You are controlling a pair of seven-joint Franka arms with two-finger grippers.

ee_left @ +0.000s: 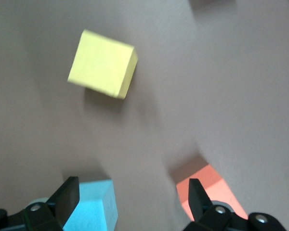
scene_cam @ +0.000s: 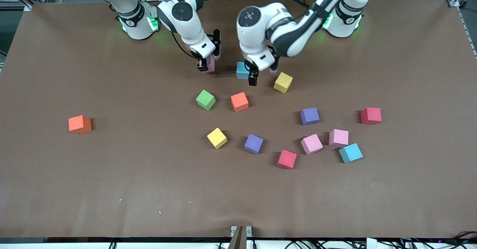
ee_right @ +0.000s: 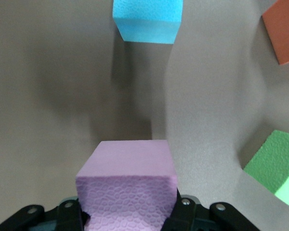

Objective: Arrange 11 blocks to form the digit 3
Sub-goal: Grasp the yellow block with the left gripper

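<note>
The right gripper point(scene_cam: 207, 63) was clenched on a pink block point(scene_cam: 211, 64), its fingers pressing the block's two sides; in the right wrist view the pink block point(ee_right: 128, 185) sat squarely between the fingers point(ee_right: 70, 214), just above the brown worktop point(scene_cam: 111, 167). A shadow lay on the worktop under it, and the block was clear of the surface.

The left gripper point(scene_cam: 263, 75) hung released, its fingers spread wide and holding nothing, over the worktop between a teal-blue block point(scene_cam: 242, 70) and a yellow block point(scene_cam: 283, 82). The left wrist view showed one finger point(ee_left: 67, 197) over the corner of the teal-blue block point(ee_left: 94, 204) and the other finger point(ee_left: 197, 199) over an orange block point(ee_left: 209, 187); the yellow block point(ee_left: 103, 63) lay apart from both fingers.

The other blocks were scattered nearer the front camera: a green block point(scene_cam: 205, 100) beside the orange one point(scene_cam: 239, 101), then yellow, purple, red, pink and teal-blue ones loosely grouped toward the left arm's end. A lone orange block point(scene_cam: 79, 124) sat well apart toward the right arm's end.
</note>
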